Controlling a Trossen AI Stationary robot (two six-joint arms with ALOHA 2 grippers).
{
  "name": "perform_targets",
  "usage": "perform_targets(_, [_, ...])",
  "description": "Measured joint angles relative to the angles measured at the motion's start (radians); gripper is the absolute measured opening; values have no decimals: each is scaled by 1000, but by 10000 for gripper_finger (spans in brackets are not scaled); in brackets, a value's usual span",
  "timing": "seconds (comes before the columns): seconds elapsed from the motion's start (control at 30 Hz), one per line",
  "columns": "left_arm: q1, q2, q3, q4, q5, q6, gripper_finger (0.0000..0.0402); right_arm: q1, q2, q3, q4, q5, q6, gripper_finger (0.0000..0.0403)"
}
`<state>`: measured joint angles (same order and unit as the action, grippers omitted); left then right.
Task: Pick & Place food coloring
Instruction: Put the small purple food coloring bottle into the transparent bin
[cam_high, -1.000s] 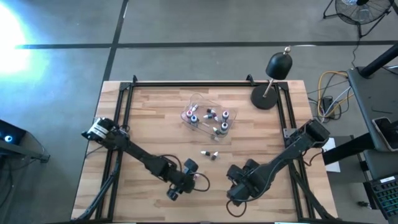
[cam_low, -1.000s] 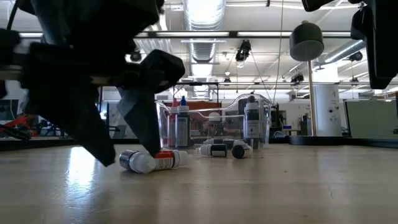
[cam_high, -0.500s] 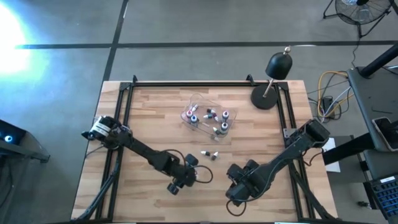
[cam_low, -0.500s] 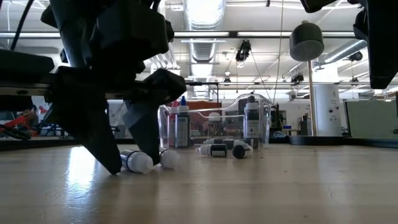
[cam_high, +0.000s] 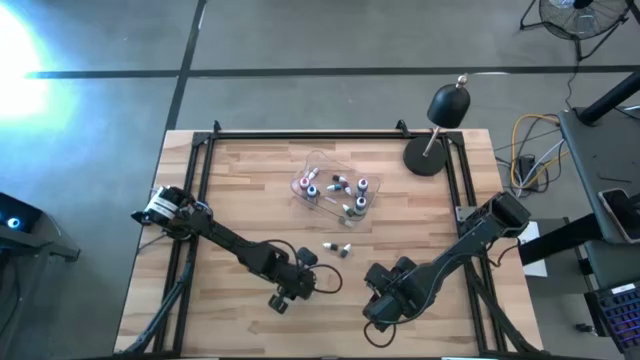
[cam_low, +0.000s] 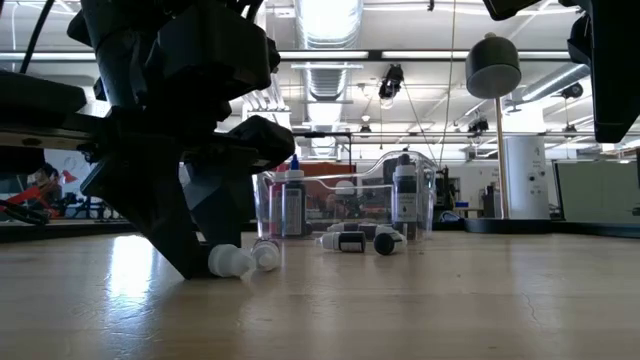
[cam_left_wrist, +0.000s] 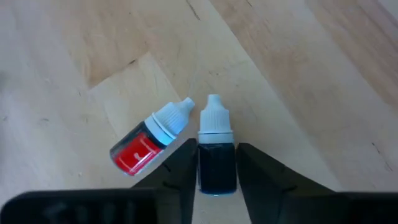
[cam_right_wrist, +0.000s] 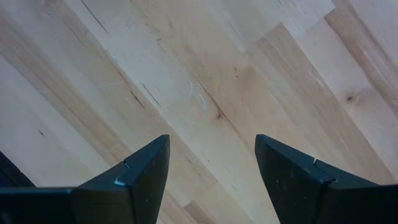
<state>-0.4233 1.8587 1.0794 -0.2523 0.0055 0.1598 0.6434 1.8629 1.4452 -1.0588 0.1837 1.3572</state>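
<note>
Pale wood desk (cam_high: 240, 190) inside a black frame, grey floor around it, a black lamp (cam_high: 447, 105) at the far right corner. Left gripper (cam_left_wrist: 217, 163) low over the near middle of the desk, arm stretched from the left edge, fingers (cam_left_wrist: 180, 167) narrow and flanking a dark bottle (cam_left_wrist: 216, 155) with a white cap; contact with the bottle not clear enough to call. Beside it, touching or nearly so at the caps, a red bottle (cam_left_wrist: 148, 138), also white-capped, lying flat. Right gripper (cam_right_wrist: 211, 171) near the front edge, right of centre, spread wide over bare wood, holding nothing. Two more small bottles (cam_high: 336, 247) loose between the grippers and a clear tray (cam_high: 315, 165) mid-desk. Several bottles in the tray, exact count hard to make out from above. Left arm blocking much of the low view.
</note>
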Motion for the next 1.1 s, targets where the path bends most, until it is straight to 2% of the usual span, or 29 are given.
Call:
perform_targets(0.13, [0, -6, 0, -5, -1, -58, 70, 0, 0, 0, 0, 0, -3, 228])
perform_targets(0.3, [0, -69, 23, -114, -19, -132, 62, 2, -5, 0, 0, 23, 9, 228])
perform_targets(0.37, [2, -122, 44, -153, -83, -137, 62, 6, -10, 2, 0, 44, 26, 228])
perform_targets(0.5, [36, -239, 75, -174, -281, -128, 62, 11, -33, 2, -6, 87, 62, 228])
perform_targets(0.6, [111, -313, 89, -139, -406, -124, 61, 15, -52, 3, -11, 137, 94, 224])
perform_targets(0.63, [151, -331, 89, -121, -420, -124, 61, 16, -58, 3, -15, 151, 104, 223])
perform_targets(0.87, [451, -333, 87, 50, -380, -182, 72, 18, -65, 4, -12, 170, 138, 219])
perform_targets(0.97, [503, -334, 87, 56, -318, -183, 103, 18, -64, 4, -9, 177, 166, 219])
perform_targets(1.1, [507, -334, 85, 2, -326, -183, 154, 18, -64, 4, -5, 187, 184, 219])
